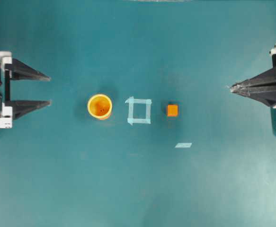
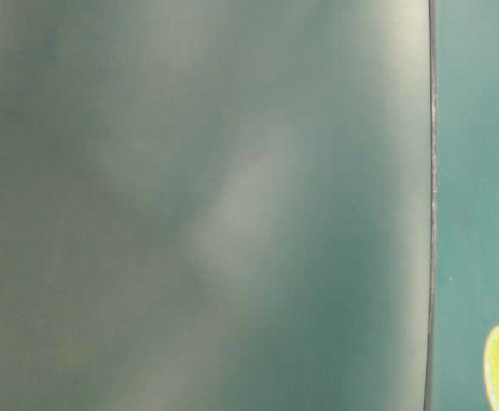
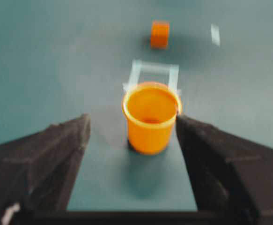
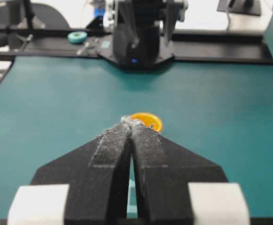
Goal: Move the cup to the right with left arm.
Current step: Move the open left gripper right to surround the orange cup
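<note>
Here the left gripper (image 1: 49, 89) sits at the left edge of the teal table (image 1: 138, 189) in the overhead view, its 2 black fingers (image 1: 31, 72) spread well apart and holding nothing. From the left wrist camera the same 2 fingers frame the bottom corners of the picture, and the cup (image 3: 151, 118) stands upright on the table just beyond their tips, in line with the gap between them; whether the right fingertip brushes the cup's rim cannot be told through the blur. Seen from above, the cup (image 1: 100, 106) is clear of the fingertips, open side up, orange inside with a lighter yellow rim. Just beyond it lies the pale blue tape square (image 1: 139, 110), close beside the cup but not under it. Past the square sits the small orange cube (image 1: 172, 110), and a short loose strip of pale tape (image 1: 183, 145) lies near the cube, off to one side. Farthest out, at the right edge, the right gripper (image 1: 232, 87) has its fingers pressed together with nothing between them; its own camera shows the padded tips meeting in front of the cup (image 4: 146, 121). The table-level view is mostly a blur, with only a yellow rim at its lower right corner
</note>
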Tool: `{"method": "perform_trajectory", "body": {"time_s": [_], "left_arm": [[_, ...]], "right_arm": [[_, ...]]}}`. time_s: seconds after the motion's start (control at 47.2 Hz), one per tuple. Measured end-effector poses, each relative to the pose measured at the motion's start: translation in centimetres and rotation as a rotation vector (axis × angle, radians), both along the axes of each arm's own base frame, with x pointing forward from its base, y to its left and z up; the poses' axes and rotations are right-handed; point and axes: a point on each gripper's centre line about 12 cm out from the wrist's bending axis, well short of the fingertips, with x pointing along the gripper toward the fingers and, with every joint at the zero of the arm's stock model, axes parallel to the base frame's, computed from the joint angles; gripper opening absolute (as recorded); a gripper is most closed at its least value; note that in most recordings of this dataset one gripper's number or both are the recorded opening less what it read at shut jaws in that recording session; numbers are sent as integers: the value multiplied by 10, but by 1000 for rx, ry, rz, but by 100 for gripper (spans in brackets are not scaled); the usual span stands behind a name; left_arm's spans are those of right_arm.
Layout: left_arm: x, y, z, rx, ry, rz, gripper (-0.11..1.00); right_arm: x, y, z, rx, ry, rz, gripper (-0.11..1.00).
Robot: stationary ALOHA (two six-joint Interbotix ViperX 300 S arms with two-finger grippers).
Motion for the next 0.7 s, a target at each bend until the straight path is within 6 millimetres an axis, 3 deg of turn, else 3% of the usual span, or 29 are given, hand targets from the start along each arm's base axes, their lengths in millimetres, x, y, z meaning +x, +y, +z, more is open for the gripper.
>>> {"method": "perform_trajectory", "body": {"time_s": [0.233,0.509,0.7], "left_arm": [[27,-2,-34,-12,134,-21,75],[87,-5,-70,-4,296,-53,84],[96,-10,-87,-1,316,-74,84]], "right_arm": [[1,0,4,1,-8,0,0],[1,0,7,0,-15,0,0],[1,0,9,-3,-15,0,0]]}}
